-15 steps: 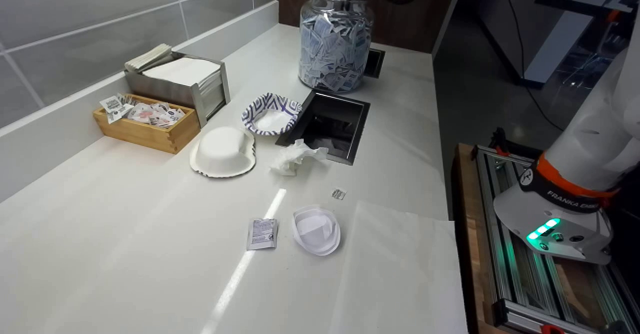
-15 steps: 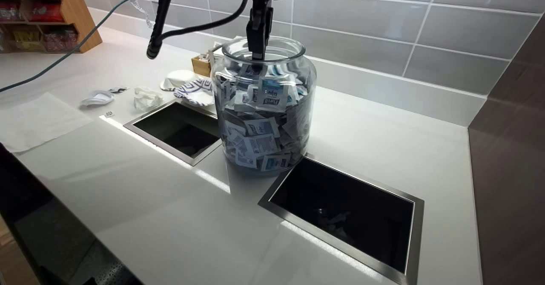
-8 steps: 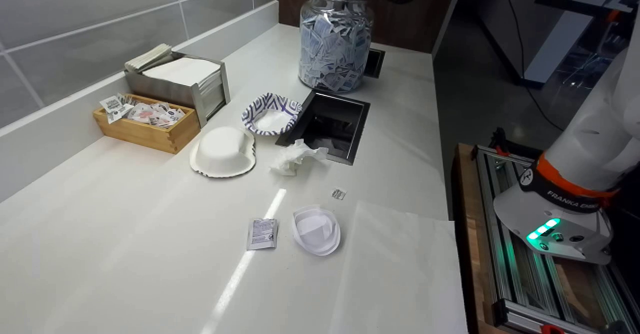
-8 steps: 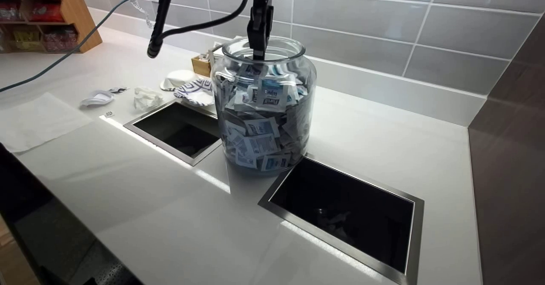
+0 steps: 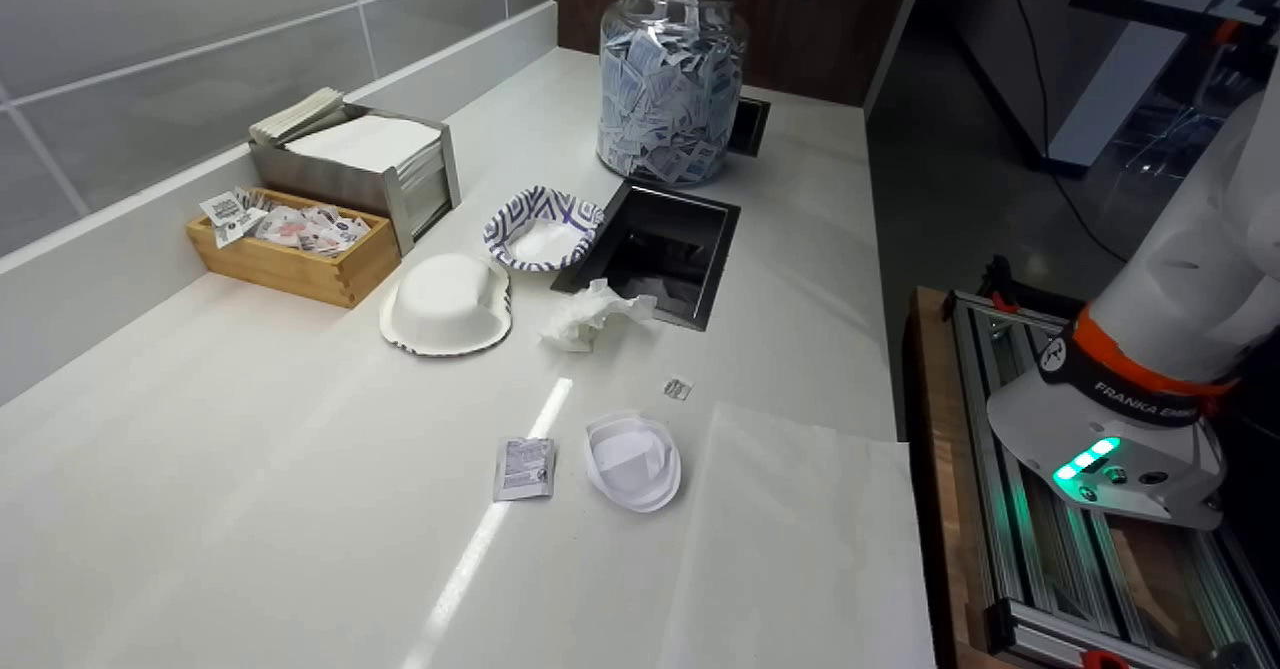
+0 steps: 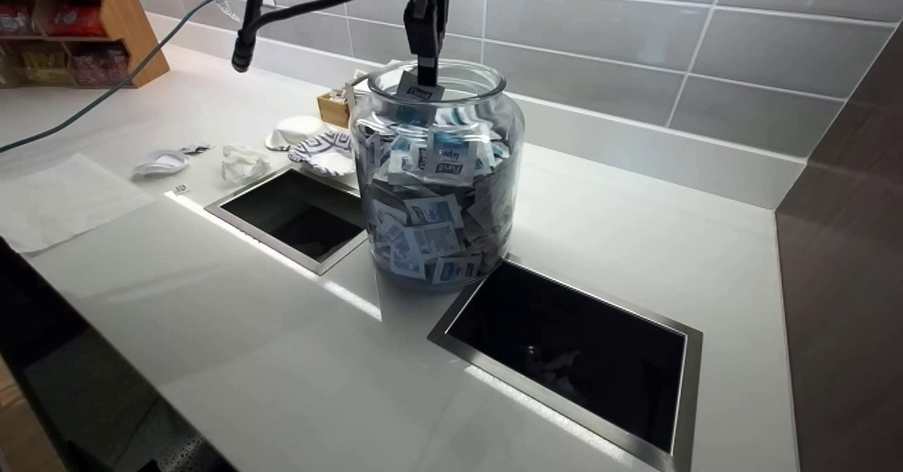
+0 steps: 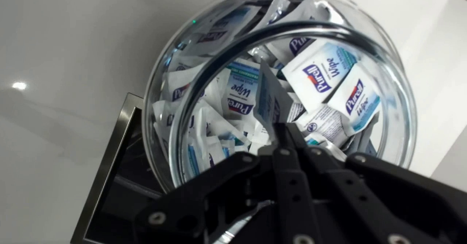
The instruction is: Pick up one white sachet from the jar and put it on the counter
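In the wrist view the tool [image 7: 285,128] is pinching a Purell wipe sachet [image 7: 269,98], which is slanting toward eleven o'clock, its print shaded and hard to read. The tool's dark body is covering the glass jar [image 7: 310,28] along its six o'clock rim. In both exterior views the top edge is cutting off the tool; in an exterior view the sachet [image 5: 692,13] is showing only as a pale strip. Compared with half a second ago, the tool is sitting higher and the sachet is crossing the jar's mouth. In an exterior view the jar is standing on the off-white surface [image 6: 282,345], a metal-framed opening [image 6: 689,387] lying at five o'clock.
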Robot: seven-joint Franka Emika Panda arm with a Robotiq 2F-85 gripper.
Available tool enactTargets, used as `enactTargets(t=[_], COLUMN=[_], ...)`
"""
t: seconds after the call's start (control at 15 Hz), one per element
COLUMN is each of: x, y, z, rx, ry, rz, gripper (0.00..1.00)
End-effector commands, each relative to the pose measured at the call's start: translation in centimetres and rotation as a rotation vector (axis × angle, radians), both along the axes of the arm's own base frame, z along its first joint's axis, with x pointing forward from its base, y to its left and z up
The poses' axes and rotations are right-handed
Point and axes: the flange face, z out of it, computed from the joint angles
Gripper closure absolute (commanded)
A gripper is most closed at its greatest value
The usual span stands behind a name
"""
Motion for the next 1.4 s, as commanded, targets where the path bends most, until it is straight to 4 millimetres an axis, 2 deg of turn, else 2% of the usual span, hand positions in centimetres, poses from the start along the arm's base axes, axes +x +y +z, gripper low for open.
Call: enactTargets(t=[0.0, 0.4, 1.0, 1.33], x=[-1.9, -4.3, -8.5, -11.2], y=[0.5, 1.0, 3.4, 3.8], z=[1.0, 3.4, 7.1, 7.4], rx=[0.006, -0.033, -0.073, -0.094], ry=[-0.032, -0.122, -0.173, -0.123], rz=[-0.037, -0.081, -0.190, -0.329], gripper=[0.99, 0.99, 0.99, 0.99])
